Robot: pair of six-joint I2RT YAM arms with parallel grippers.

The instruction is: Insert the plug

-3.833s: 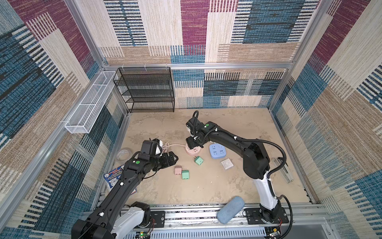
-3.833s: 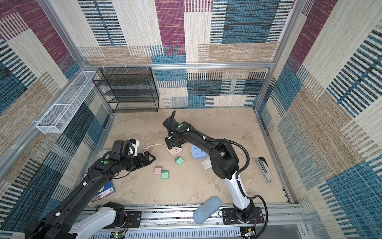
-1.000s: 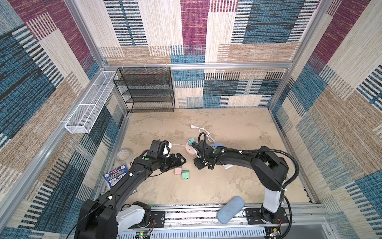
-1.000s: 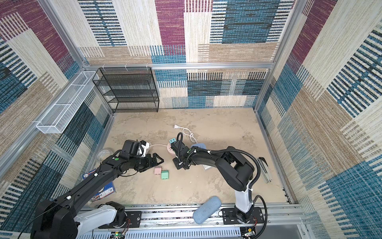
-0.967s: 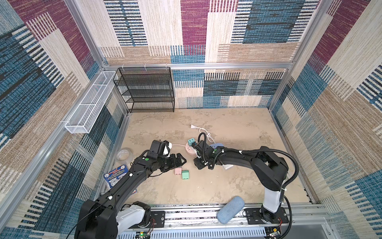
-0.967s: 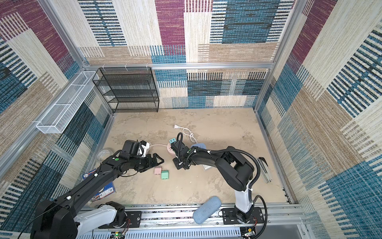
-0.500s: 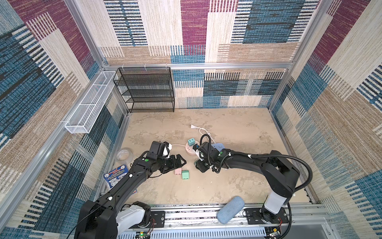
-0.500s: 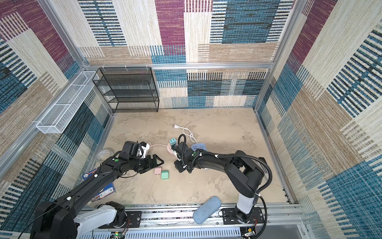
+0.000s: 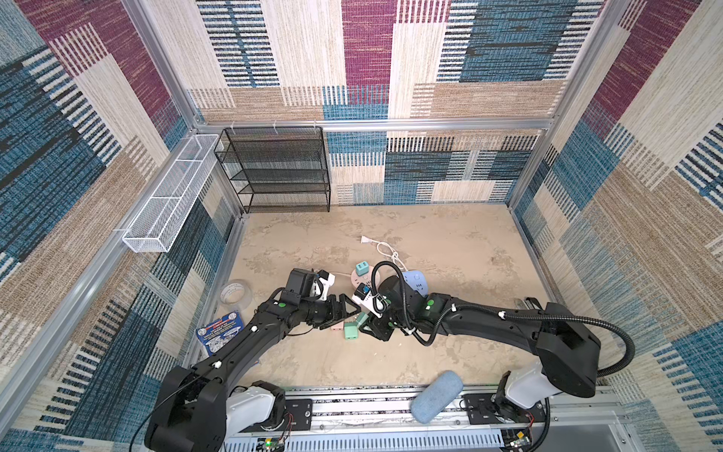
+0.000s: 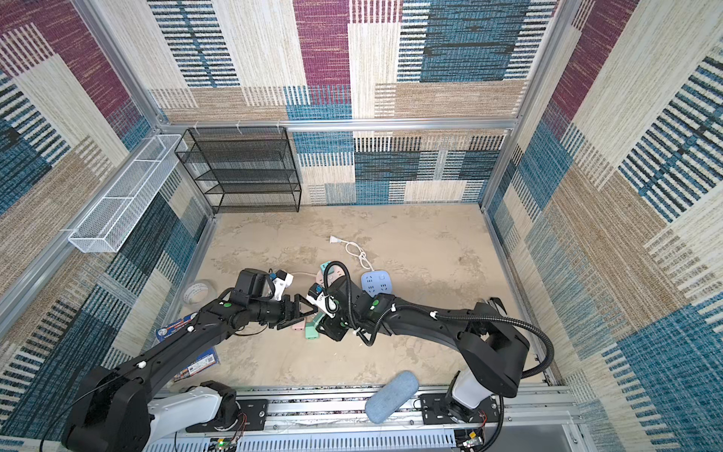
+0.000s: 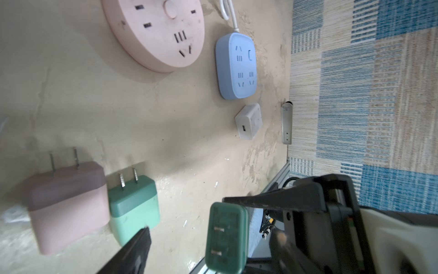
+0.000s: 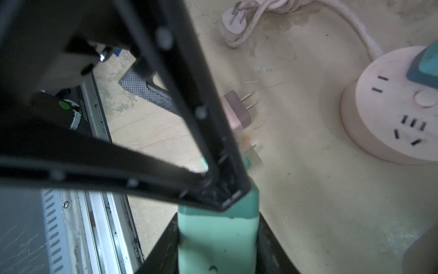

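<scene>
Currently, the green charger plug [image 12: 218,237] is gripped by the right claw [image 12: 216,251], whose jaws are closed on its pale body. The plug seems to be lifted off the table [image 9: 450,242], and its dark end with the two pins is pointed away from this claw, toward the left claw [image 11: 211,237]. The left claw is opened wide, with one finger [image 11: 132,249] on each side of the plug, and no grip by it can be made out. In the right wrist view one of its fingers is seen against the dark end, but whether it touches cannot be told. Ahead of the left claw, apart from it, the pink round power strip [image 12: 391,113] is found, with a teal plug [image 12: 424,61] already seated in it, and the blue power strip [image 11: 237,66] lies beside that. A pink plug [image 11: 66,204] and a spare green plug [image 11: 134,206] are laid side by side on the table, just beside the left claw. It is judged that only the pick-up is done: the plug must yet be turned pins-down, brought over a free socket and pressed in.
</scene>
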